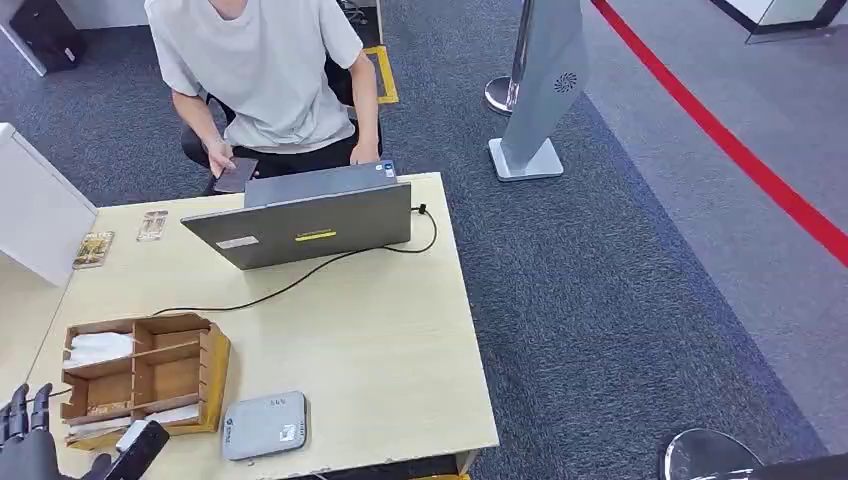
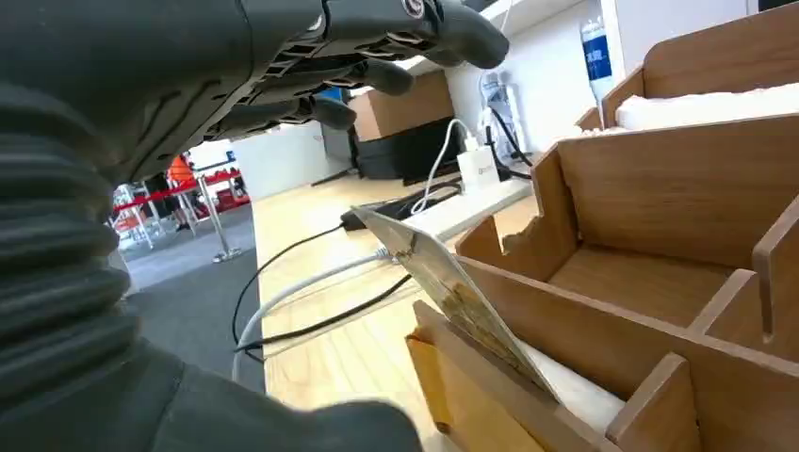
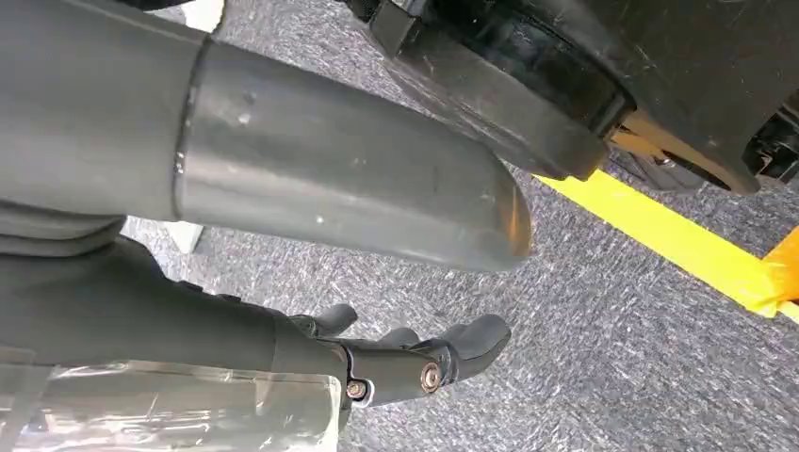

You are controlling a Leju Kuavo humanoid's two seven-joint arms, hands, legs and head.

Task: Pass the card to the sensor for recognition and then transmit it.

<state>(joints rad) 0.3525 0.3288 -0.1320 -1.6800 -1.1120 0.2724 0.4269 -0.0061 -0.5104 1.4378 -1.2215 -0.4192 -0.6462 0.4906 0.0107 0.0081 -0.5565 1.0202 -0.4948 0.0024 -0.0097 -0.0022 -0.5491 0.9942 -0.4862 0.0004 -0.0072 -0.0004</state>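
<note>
— Where's your card?
— The card [image 2: 452, 287] leans tilted in the front slot of the wooden organizer [image 1: 150, 375] at the lower left of the tabletop [image 1: 380, 340]; it's thin and glossy, with a printed picture. The grey sensor [image 1: 265, 425] lies just beside the organizer.
— Your hands?
— Your left hand [image 2: 358, 56] hovers near the card, fingers [image 2: 377, 75] spread, holding nothing. Your right hand [image 3: 415, 363] hangs over the carpet, fingers apart and empty.

Even, bright indoor light with soft shadows on the table [image 1: 380, 330]; beyond the left hand [image 2: 311, 66] the far room blurs, and beside the right hand [image 3: 415, 363] glare streaks clear plastic.
</note>
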